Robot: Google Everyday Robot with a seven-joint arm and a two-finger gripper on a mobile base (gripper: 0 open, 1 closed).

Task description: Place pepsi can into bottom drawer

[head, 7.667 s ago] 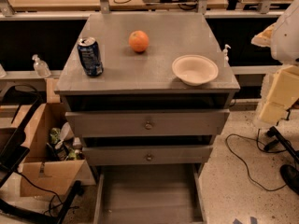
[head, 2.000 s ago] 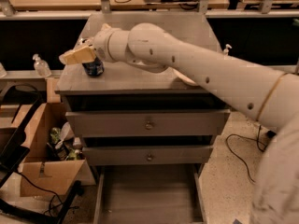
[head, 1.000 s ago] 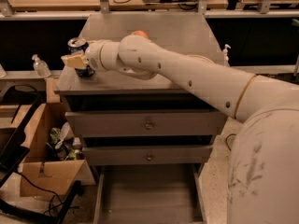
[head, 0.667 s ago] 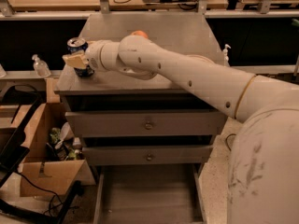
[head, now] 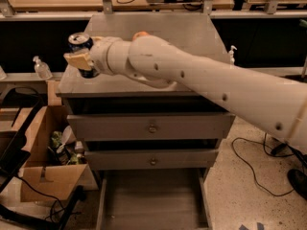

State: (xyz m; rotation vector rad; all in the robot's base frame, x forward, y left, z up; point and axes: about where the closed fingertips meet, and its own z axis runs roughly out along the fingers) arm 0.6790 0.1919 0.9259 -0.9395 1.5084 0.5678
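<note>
The can (head: 79,40) is at the front left corner of the cabinet (head: 192,32) top; its silver top shows and its blue side peeks out low down; it leans a bit to the left; I cannot tell if its bottom touches the cabinet top. The gripper (head: 82,56) is clamped on the can; one tan finger (head: 76,60) lies across the can's front. The big white arm (head: 201,83) reaches in from the right and covers much of the cabinet top. A bit of an orange (head: 140,33) peeks out just behind the arm.

Under the top are two shut drawers (head: 152,126), each with a round knob (head: 153,161). The bottom drawer (head: 153,195) is pulled out at floor level; it is a wide grey tray with low side walls.

Left of the cabinet sits an open box (head: 45,178) with stuff in it; a clear bottle (head: 42,68) stands on a ledge near the can's side. Black cables (head: 252,169) lie on the floor at the right.
</note>
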